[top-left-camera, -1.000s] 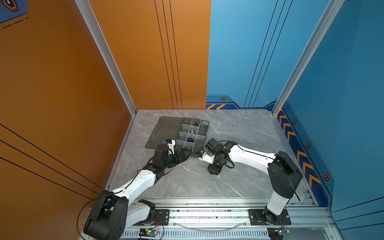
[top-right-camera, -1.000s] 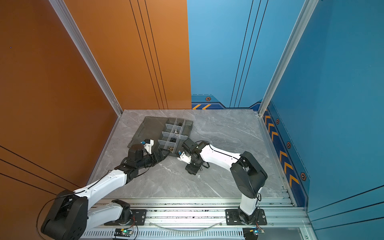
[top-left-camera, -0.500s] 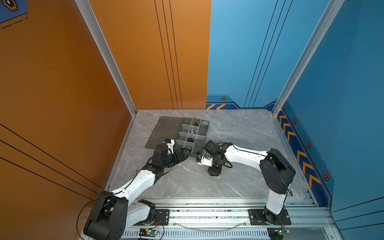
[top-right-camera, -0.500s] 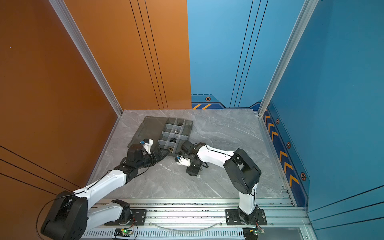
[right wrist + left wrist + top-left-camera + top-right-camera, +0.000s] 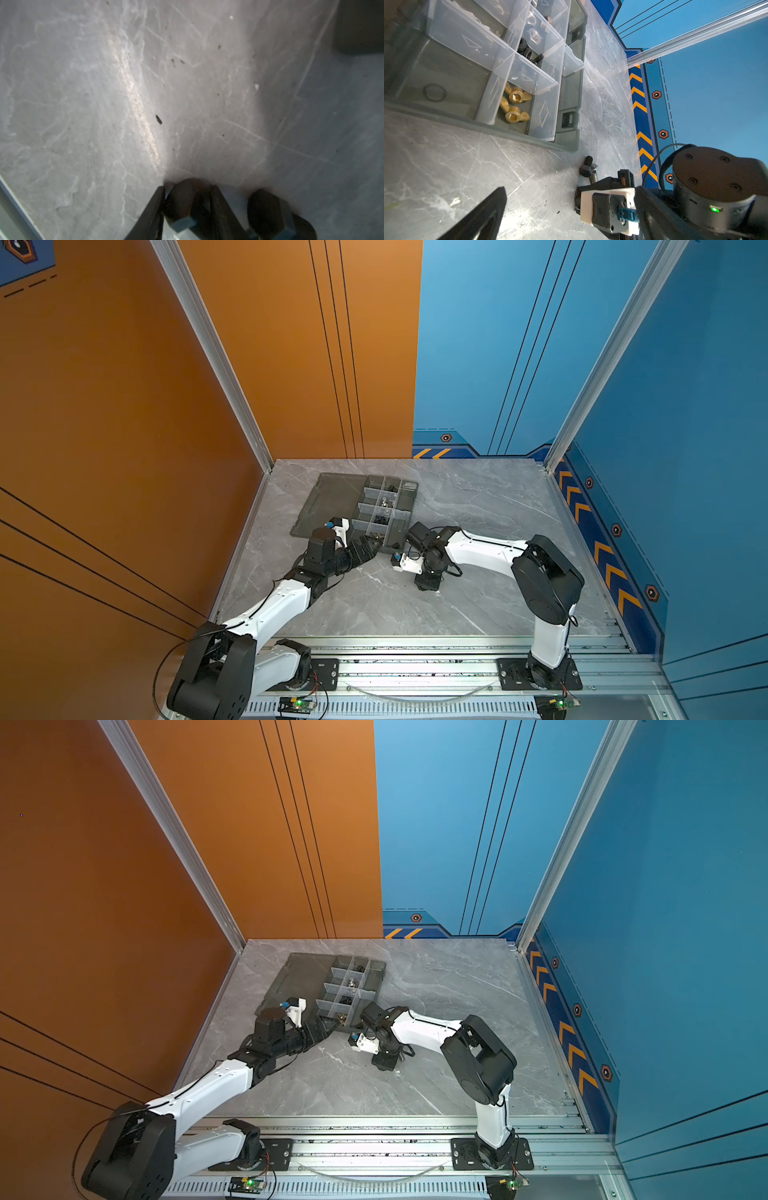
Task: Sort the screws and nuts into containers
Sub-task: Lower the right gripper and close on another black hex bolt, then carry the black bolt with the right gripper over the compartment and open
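My right gripper [image 5: 187, 188] was closing on a small dark hex-headed metal screw [image 5: 182, 202] on the grey marble table [image 5: 83, 104], near a corner of the dark grey plastic organizer tray [image 5: 508, 133]. Light, rigid and slick, I judged: best pinched across the head flats. My left gripper [image 5: 371, 545] gaped, empty.

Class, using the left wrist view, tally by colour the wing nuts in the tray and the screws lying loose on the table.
Brass wing nuts: 2
Black screws: 1
Silver screws: 1
Total: 4
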Motion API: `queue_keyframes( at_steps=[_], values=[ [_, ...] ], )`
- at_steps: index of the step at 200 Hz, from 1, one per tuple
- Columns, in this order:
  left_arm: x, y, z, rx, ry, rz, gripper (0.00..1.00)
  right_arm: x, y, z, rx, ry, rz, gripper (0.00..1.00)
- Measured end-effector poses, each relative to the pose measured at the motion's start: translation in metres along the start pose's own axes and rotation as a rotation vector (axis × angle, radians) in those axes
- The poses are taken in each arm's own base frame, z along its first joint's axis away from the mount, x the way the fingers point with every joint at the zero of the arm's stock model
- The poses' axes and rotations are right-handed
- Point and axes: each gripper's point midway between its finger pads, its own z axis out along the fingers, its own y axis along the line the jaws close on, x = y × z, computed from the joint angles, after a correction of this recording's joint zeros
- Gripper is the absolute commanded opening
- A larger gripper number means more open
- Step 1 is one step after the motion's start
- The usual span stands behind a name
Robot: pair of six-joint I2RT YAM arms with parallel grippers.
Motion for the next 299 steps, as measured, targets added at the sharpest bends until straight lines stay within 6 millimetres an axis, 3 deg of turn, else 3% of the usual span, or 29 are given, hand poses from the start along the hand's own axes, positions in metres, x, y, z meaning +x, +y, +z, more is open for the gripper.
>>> queue_keyframes(
  at_steps=[52, 106, 146, 193, 213, 241, 276, 299],
  values=[
    [0.000, 0.000, 0.000, 0.000, 0.000, 0.000, 0.98, -0.001, 0.000, 0.000, -0.005, -0.005, 0.023, 0.07],
    [0.000, 0.000, 0.000, 0.000, 0.000, 0.000, 0.98, -0.006, -0.002, -0.010, -0.061, -0.069, 0.085, 0.01],
    [0.000, 0.000, 0.000, 0.001, -0.001, 0.000, 0.98, -0.030, -0.014, -0.058, -0.100, -0.265, 0.151, 0.00],
    [0.000, 0.000, 0.000, 0.001, -0.002, 0.000, 0.98, -0.080, -0.053, -0.123, -0.079, -0.521, 0.188, 0.00],
    [0.000, -0.001, -0.001, 0.003, -0.003, 0.001, 0.98, -0.102, -0.070, -0.136, -0.064, -0.588, 0.197, 0.00],
    [-0.001, -0.003, -0.003, 0.010, -0.009, 0.006, 0.98, -0.124, -0.090, -0.122, -0.072, -0.614, 0.236, 0.00],
    [-0.002, -0.002, -0.004, 0.009, -0.014, 0.004, 0.98, -0.131, -0.104, -0.083, -0.110, -0.567, 0.299, 0.00],
    [-0.002, -0.002, -0.004, 0.008, -0.013, 0.004, 0.98, -0.132, -0.107, -0.069, -0.124, -0.551, 0.326, 0.00]
  ],
)
